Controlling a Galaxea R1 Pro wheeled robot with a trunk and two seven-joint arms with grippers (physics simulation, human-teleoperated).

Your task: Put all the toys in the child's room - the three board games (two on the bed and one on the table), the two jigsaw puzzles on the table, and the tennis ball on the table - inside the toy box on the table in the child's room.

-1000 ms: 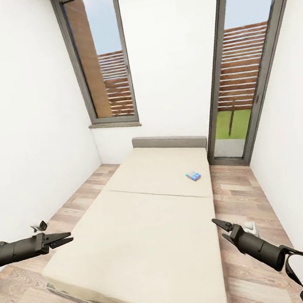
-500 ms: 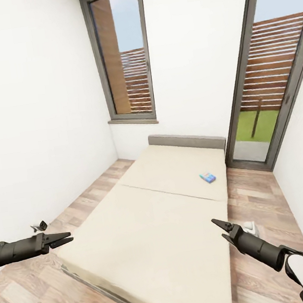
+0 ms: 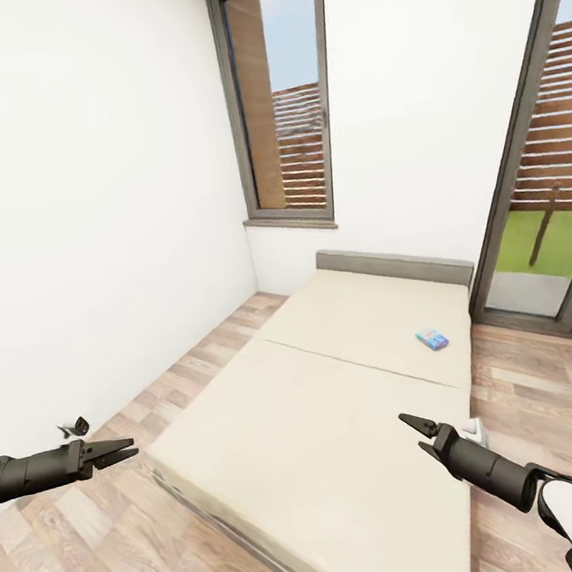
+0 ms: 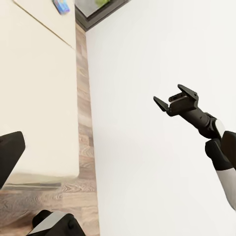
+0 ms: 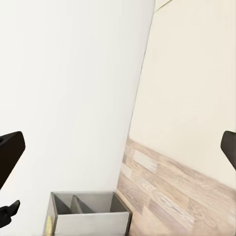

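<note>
A small blue board game (image 3: 431,338) lies flat on the beige bed (image 3: 341,406), near its far right side and short of the grey headboard (image 3: 393,266). My left gripper (image 3: 128,453) hangs open and empty over the wood floor left of the bed. Over the bed's near right corner my right gripper (image 3: 410,426) is open and empty too. In the left wrist view the right gripper (image 4: 174,101) stands with its jaws apart against the white wall, and the blue board game (image 4: 61,6) lies far off on the mattress.
White walls close the room on the left and behind the bed. A tall window (image 3: 282,103) and a glass door (image 3: 547,192) stand beyond it. A small white piece (image 3: 473,428) and a small dark one (image 3: 74,429) by the grippers are parts of my own arms. A grey compartment unit (image 5: 88,211) stands by a wall.
The whole picture has shifted to the right, so the camera has turned left. Bed, window and door sit further right in view. Both arms hold the same pose, still open.
</note>
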